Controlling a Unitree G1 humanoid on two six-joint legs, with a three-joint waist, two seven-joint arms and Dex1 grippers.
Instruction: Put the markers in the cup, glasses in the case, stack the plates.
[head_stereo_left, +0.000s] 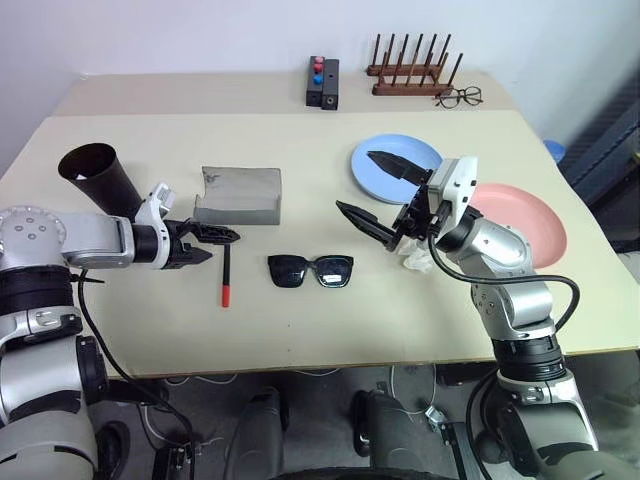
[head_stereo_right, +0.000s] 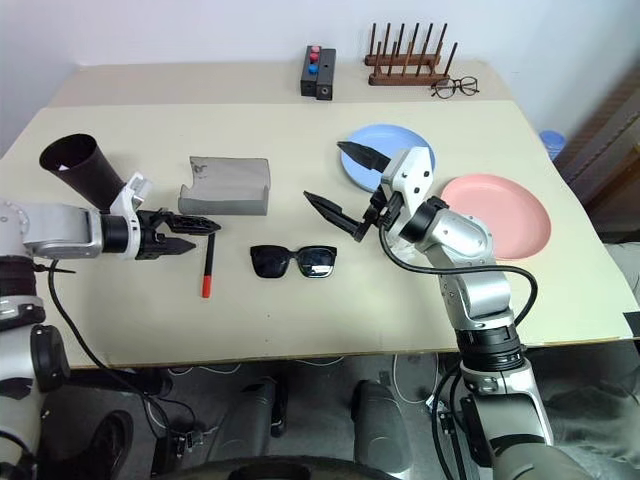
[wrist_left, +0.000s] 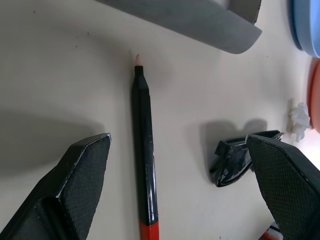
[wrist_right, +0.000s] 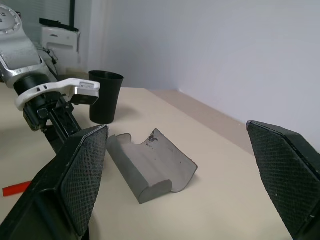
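Table (head_stereo_left: 120, 150) surface is seen as a smooth, matte cream sheet that bears everything else. Two round shallow plates are set on its right part: a salmon pink plate (head_stereo_left: 525, 215) and a light blue plate (head_stereo_left: 385, 155), lying just beside each other, unstacked. A flat grey case (head_stereo_left: 240, 195) of felt-like cloth is laid open in the middle, its edge curled into a trough. A tall tapered cup (head_stereo_left: 100, 175) of matte black is stood at the left, wider at the rim. Black thick-framed glasses (head_stereo_left: 310, 270) with dark lenses are laid on the table in front of the case, between the two arms. A crumpled white tissue (wrist_left: 299, 117) is lodged near the pink plate. A slim black marker (head_stereo_left: 226, 275) with a red end is laid on the table just left of the glasses.

The left gripper (head_stereo_left: 205, 242) is held just over the marker's black end, fingers spread wide with the pen between them in the left wrist view; nothing is pinched. The right gripper (head_stereo_left: 385, 190) is raised above the table near the blue plate, its fingers (wrist_right: 80, 175) parted fully and empty, well apart from the glasses.
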